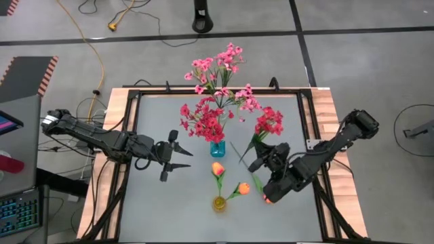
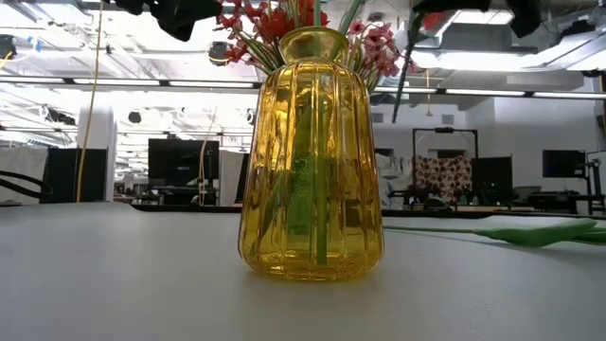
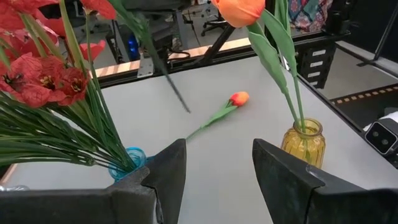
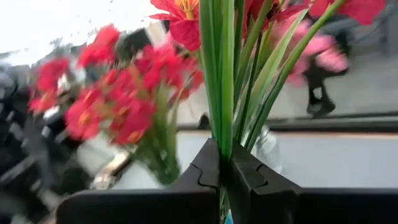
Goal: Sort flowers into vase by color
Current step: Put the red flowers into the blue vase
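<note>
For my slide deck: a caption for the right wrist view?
Right tool shut on a red flower spray's green stems, more red flowers beyond.

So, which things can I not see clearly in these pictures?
- Teal vase: only its rim shows in the left wrist view.
- Orange bud: high view, mostly hidden under the right gripper.
- Yellow vase: low view, fills the middle of the picture and hides the table behind it.
- Right wrist view: background bouquet blurred.
</note>
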